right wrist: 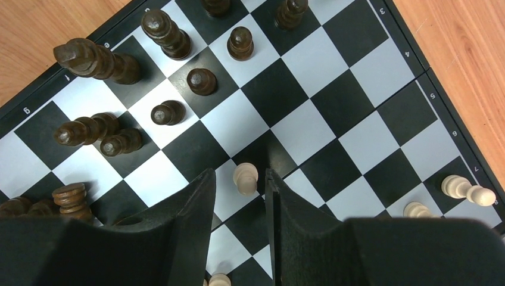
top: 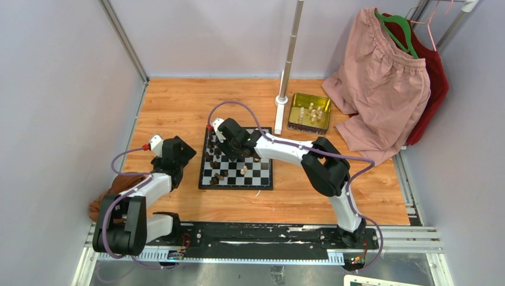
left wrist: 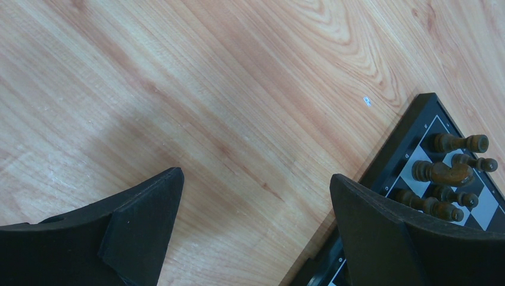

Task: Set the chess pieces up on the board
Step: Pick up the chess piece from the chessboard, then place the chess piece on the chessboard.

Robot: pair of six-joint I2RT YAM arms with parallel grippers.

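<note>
right gripper (right wrist: 239, 173) hangs low over the chessboard (right wrist: 333, 119), fingers slightly apart around a standing cream pawn (right wrist: 245, 179), not touching it. closing off-centre could topple it. left gripper (left wrist: 256, 179) gapes empty over the wooden table (left wrist: 178, 89), left of the chessboard.

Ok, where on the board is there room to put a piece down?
The middle squares, between the dark pieces and the numbered edge, are bare. The dark corner is crowded; cream pieces sit by the right gripper.
</note>
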